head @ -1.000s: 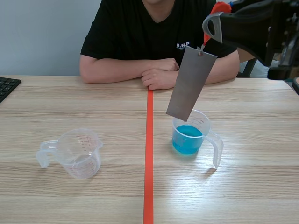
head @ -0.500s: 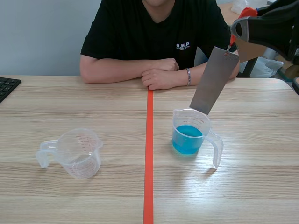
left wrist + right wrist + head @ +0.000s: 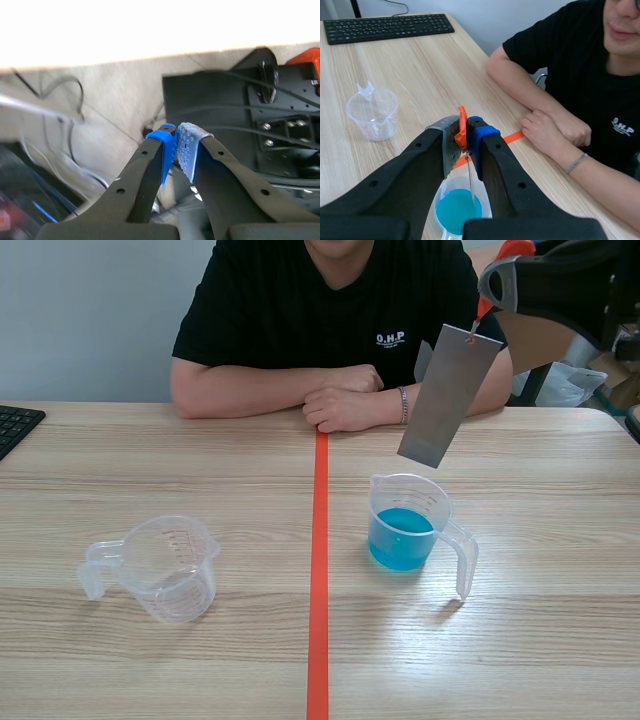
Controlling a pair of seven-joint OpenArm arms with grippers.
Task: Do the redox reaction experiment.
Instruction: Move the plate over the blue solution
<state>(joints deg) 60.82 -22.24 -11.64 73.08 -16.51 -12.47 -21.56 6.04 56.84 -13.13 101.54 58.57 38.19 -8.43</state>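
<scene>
Thick black fingers with small round holes, one blue dotted pad, one pale grey dotted pad

We find the filled cup on the table just right of the tape line, and the empty cup well left of it. The metal plate hangs from the right gripper above the filled cup, clear of it. A keyboard lies far left.
</scene>
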